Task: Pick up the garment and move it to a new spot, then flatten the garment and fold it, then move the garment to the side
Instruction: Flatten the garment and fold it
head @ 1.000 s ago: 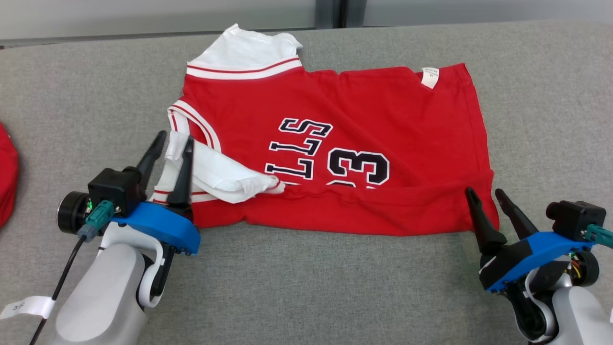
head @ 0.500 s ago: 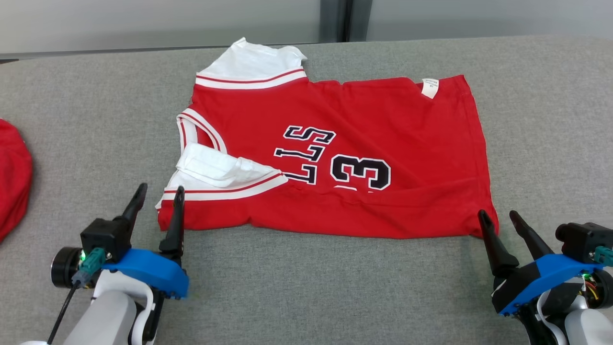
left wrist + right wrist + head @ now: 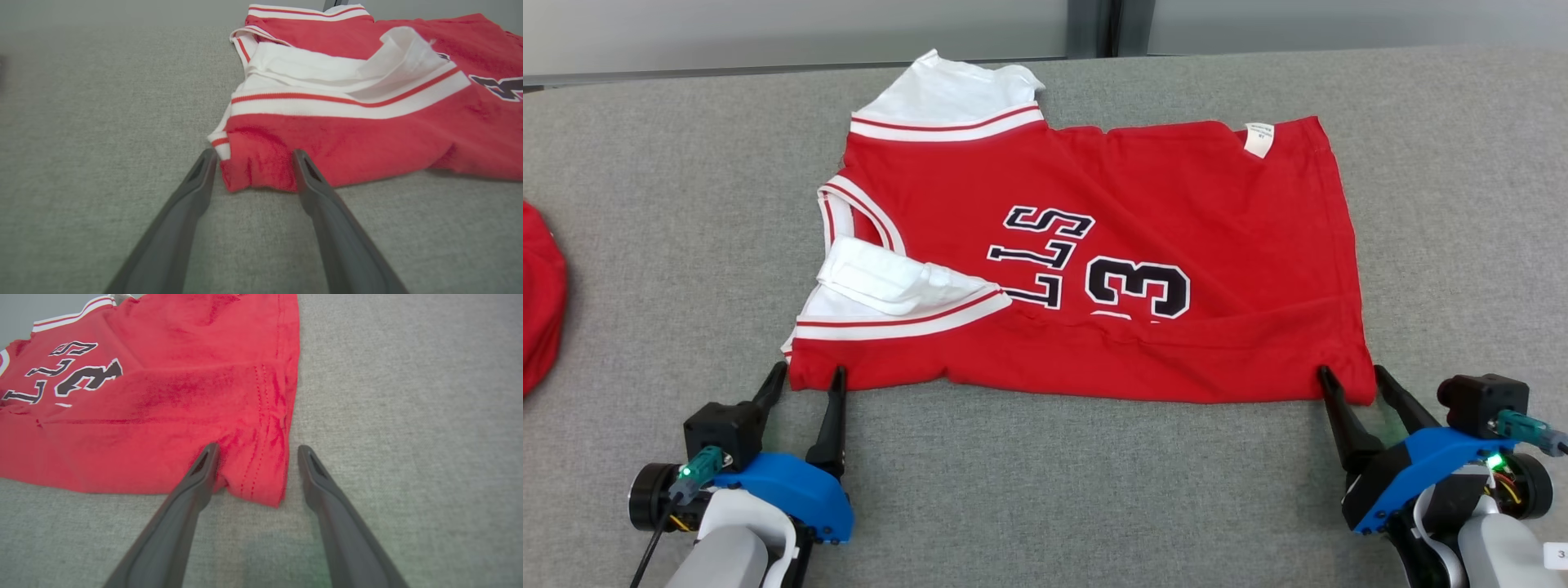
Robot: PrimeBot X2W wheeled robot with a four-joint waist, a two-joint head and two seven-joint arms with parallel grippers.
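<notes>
On the grey fabric-covered table [image 3: 1045, 490], the garment [image 3: 1176, 196], a red jersey with white trim and dark lettering, lies flat near the middle. Its collar end points to the robot's left and its hem to the right. In from the near long edge is a crease that cuts across the lower part of the lettering. One white sleeve [image 3: 947, 90] sticks out at the far left corner. A second white sleeve [image 3: 890, 282] lies doubled back on the red body near the left end. A small white label [image 3: 1258, 139] sits at the far right corner.

The left gripper [image 3: 809, 371] rests low on the table at the near left corner, fingers spread apart, with the corner of cloth lying between the tips. Nothing is clamped. The right gripper [image 3: 1352, 371] stands likewise at the near right corner, fingers apart and straddling the hem corner, not closed on it. Whether the tips press the cloth cannot be told.

Another red cloth item [image 3: 539, 318] lies at the table's left edge, well apart from the jersey.
</notes>
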